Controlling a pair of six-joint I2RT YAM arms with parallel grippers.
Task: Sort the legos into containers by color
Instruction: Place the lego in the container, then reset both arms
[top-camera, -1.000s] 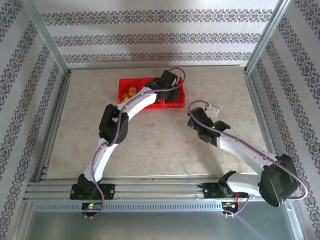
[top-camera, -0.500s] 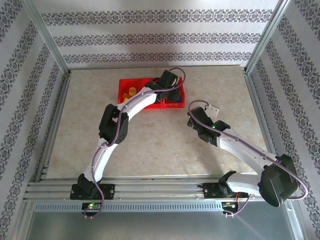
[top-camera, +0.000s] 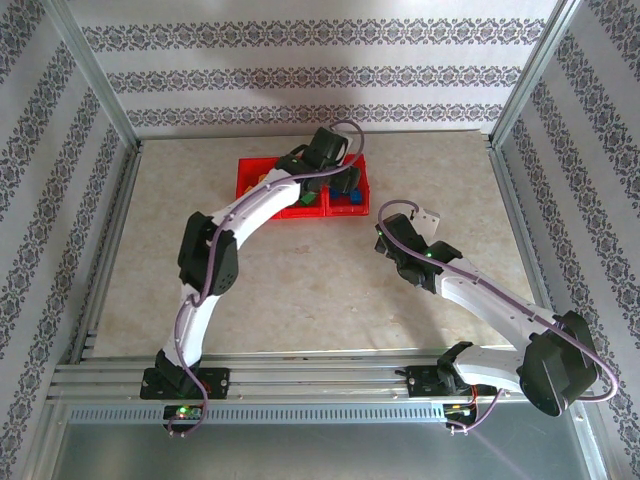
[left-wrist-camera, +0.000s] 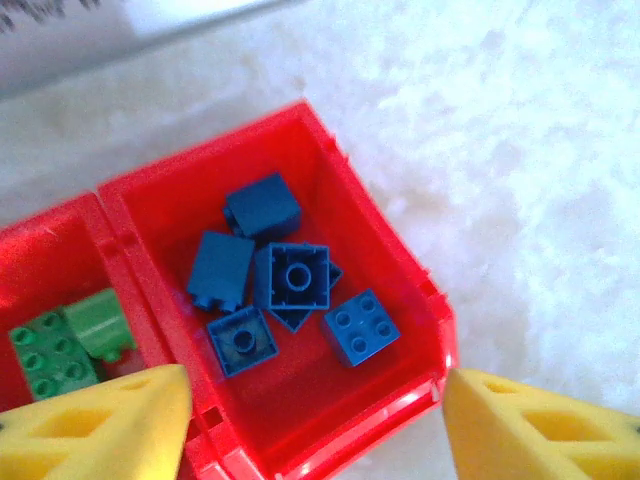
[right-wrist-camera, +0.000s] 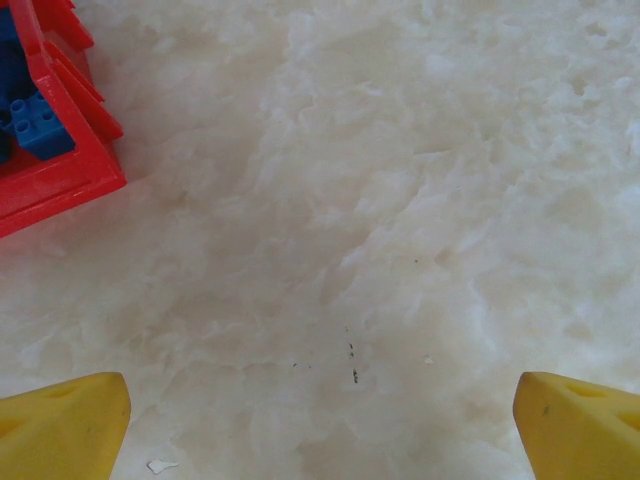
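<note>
— What does the overhead view give you?
— A marbled beige tabletop, with a row of three joined red plastic bins at its far side.
— And the wrist views?
— I see my left gripper over the end bin, jaws apart and empty. Inside are blue studded bricks, with green bricks next door. My right gripper gapes wide over the tabletop.

Your L arm, R arm: white links, blk joints, purple cables, yellow wedge fingertips, green LED by base rail.
</note>
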